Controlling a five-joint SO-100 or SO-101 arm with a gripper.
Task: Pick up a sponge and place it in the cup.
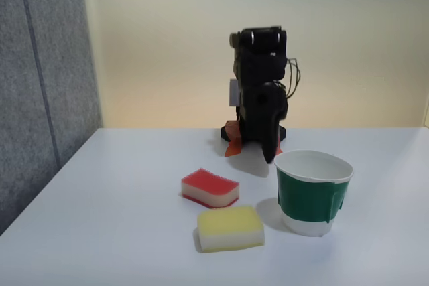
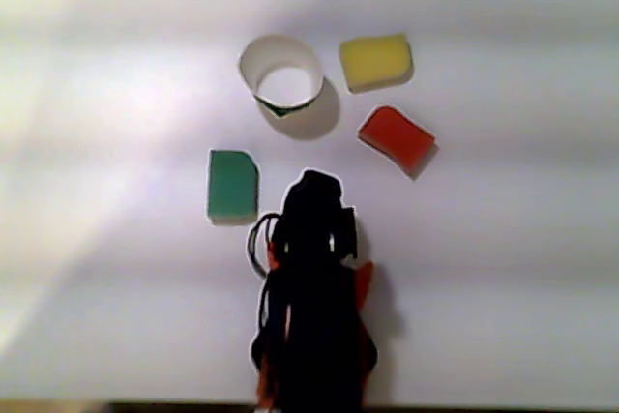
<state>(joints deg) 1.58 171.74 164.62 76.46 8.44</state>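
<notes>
Arm [image 2: 311,297] folded at 6 o'clock, jaws' opening untellable, holding nothing visible, sponge [image 2: 397,137] on counter [image 2: 522,268] at cup's [image 2: 280,70] 4 o'clock.

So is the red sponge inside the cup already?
No, the red sponge lies on the table left of the cup in the fixed view, and the cup looks empty inside.

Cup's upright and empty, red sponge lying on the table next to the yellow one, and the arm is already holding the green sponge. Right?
Not quite. The green sponge lies loose on the table beside the arm, not held, as the other view shows. The rest stands: the cup is upright and empty, and the red sponge lies next to the yellow sponge.
</notes>
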